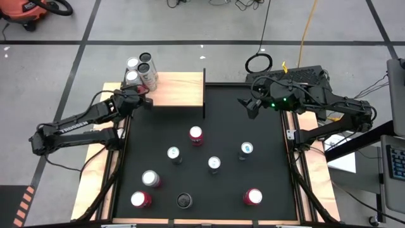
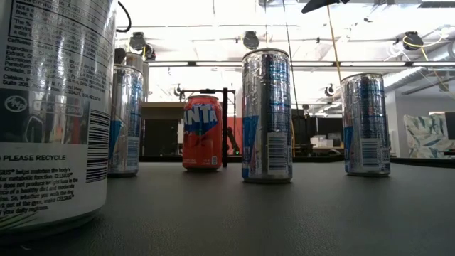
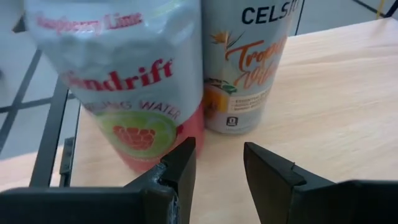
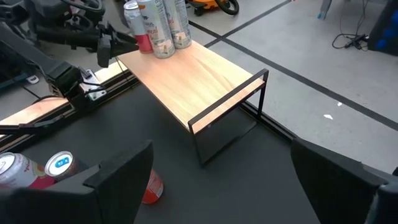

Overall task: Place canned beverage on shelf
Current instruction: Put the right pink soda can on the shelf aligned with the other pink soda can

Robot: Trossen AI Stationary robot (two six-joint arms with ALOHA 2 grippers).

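Note:
The shelf [image 1: 180,88], a pale wood board on thin black supports, stands at the far left of the black mat. Several cans stand upright on its far left corner [image 1: 140,68]. The nearest are a pink-and-white Spindrift can [image 3: 134,87] and a white Celsius can [image 3: 245,62]. My left gripper [image 1: 147,100] is open at the shelf's left end, just short of these two cans, with only bare wood between its fingers [image 3: 217,152]. My right gripper [image 1: 250,104] hangs wide open above the mat's far right part, holding nothing [image 4: 217,180].
Several more cans stand upright on the mat: a red one [image 1: 196,134] mid-table, silver ones [image 1: 214,164] around it, and red and dark ones near the front edge [image 1: 184,201]. In the low view an orange can [image 2: 202,133] stands before the shelf's black post.

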